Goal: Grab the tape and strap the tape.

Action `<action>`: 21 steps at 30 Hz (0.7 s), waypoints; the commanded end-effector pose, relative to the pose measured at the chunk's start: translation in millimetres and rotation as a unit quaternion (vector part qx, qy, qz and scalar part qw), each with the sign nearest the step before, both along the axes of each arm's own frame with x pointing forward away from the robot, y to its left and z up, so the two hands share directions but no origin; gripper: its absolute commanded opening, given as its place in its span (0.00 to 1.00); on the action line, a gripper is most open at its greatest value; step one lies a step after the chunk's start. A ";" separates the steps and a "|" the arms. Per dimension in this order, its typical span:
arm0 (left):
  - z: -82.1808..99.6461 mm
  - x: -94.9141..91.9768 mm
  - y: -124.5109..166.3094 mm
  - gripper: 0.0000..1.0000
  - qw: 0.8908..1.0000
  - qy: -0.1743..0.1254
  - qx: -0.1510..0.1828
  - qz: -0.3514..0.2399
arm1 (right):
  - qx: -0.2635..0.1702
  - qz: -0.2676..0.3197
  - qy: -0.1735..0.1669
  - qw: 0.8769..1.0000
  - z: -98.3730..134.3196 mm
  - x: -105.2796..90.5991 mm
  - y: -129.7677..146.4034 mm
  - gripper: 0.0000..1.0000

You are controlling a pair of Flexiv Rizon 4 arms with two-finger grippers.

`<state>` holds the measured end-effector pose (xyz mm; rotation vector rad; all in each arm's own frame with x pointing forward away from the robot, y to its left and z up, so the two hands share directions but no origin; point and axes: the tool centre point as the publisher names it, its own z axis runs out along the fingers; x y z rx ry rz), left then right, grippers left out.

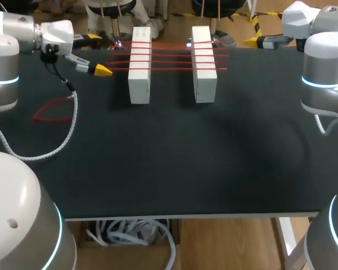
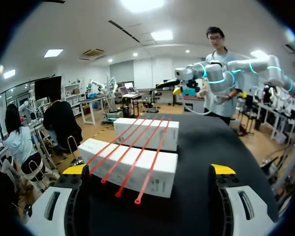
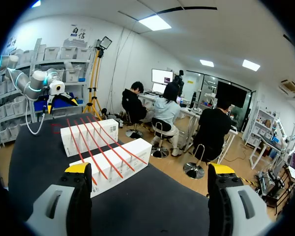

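Two white boxes (image 1: 139, 64) (image 1: 204, 63) stand side by side at the table's far middle, with several red tape strips (image 1: 169, 55) stretched across both. A loose red tape loop (image 1: 52, 111) lies flat on the black mat at the left. My left gripper (image 1: 97, 54) hovers open just left of the boxes, its fingers pointing at the strip ends (image 2: 132, 160). My right gripper (image 1: 252, 39) hovers open off the far right of the boxes, and nothing sits between its fingers (image 3: 78, 169). In the right wrist view the strips (image 3: 96, 147) run over both boxes (image 3: 113, 160).
A white coiled cable (image 1: 45, 151) from my left arm trails over the mat near the loose loop. The black table mat (image 1: 174, 163) stretches wide in front of the boxes to the near edge.
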<state>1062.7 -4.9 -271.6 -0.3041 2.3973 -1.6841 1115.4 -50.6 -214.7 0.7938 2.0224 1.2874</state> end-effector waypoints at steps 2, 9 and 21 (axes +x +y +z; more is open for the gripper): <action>-16.7 2.3 1.9 0.84 1.000 -0.002 -0.015 -0.008 | 0.001 0.000 -0.001 1.000 -0.4 -0.4 -0.2 1.00; -29.9 5.1 5.6 0.62 0.999 -0.003 -0.025 -0.020 | 0.001 0.000 -0.001 1.000 -0.4 -0.4 -0.2 1.00; -46.9 11.6 8.5 0.43 0.998 0.001 -0.030 -0.048 | 0.001 0.000 -0.001 1.000 -0.4 -0.4 -0.2 1.00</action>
